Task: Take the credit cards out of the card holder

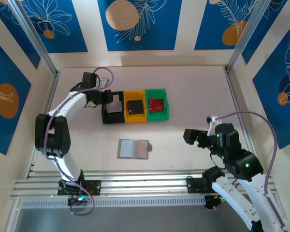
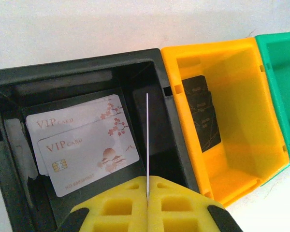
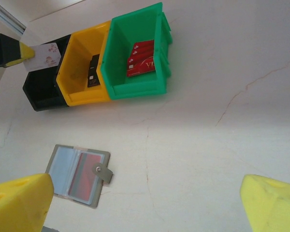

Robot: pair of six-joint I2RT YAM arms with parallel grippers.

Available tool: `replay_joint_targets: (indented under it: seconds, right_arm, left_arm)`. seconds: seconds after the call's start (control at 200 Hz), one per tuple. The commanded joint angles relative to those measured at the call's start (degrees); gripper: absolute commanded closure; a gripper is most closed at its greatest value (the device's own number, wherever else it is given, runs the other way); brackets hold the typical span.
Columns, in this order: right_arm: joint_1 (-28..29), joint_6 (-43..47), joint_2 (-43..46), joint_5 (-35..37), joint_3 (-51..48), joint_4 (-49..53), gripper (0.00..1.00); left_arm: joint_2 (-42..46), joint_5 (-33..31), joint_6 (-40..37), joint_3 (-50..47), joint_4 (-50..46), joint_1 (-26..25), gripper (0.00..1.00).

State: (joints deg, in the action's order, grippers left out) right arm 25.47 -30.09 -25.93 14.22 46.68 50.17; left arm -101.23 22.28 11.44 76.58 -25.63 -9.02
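Yellow fingers of the left gripper are right up front, pressed together on a white card, held upright and edge-on just above the black bin. Down inside that black bin lie two white VIP cards, overlapping. Touching the black bin's right side is the yellow bin with dark cards in it, and next along is the green bin with red cards. On the near side of the black bin, apart from it, the card holder lies open and flat on the table, a red card showing in one panel. Well to the right of the black bin, the right gripper has its fingers spread wide, holding nothing.
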Motion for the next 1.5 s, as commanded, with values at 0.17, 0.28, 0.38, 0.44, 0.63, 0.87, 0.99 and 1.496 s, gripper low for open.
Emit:
replay_joint_targets:
  seconds: [0.17, 0.28, 0.38, 0.44, 0.63, 0.87, 0.99, 1.496]
  right_arm:
    - [0.65, 0.03, 0.50, 0.72, -1.22, -1.98, 0.01]
    - [0.63, 0.12, 0.51, 0.72, -1.32, -2.01, 0.01]
    - [0.72, 0.20, 0.51, 0.72, -1.40, -2.05, 0.01]
    - [0.72, 0.20, 0.45, 0.56, -1.43, -2.18, 0.01]
    - [0.81, 0.20, 0.35, 0.41, -1.56, -2.30, 0.01]
    - [0.80, 0.29, 0.26, 0.23, -1.67, -2.49, 0.01]
    - [0.72, 0.38, 0.22, 0.11, -1.62, -2.58, 0.01]
    - [0.63, 0.37, 0.10, 0.20, -1.75, -2.62, 0.01]
  left_arm:
    - [-4.74, 3.03, -1.24, 3.88, -2.90, 1.41, 1.00]
    - [-6.56, 3.28, -1.76, 4.97, -3.72, 1.63, 1.00]
    - [-8.23, 3.86, -2.04, 6.23, -4.73, 1.73, 1.00]
    - [-8.79, 3.77, -1.96, 6.57, -4.89, 1.72, 1.00]
    - [-10.31, 4.17, -2.08, 7.82, -5.52, 1.81, 1.00]
    - [-12.15, 4.25, -2.33, 9.29, -6.90, 2.16, 1.00]
    - [-12.50, 4.26, -2.70, 9.97, -7.63, 2.16, 1.00]
    - [-14.11, 8.17, -1.95, 10.95, -8.58, 2.60, 1.00]
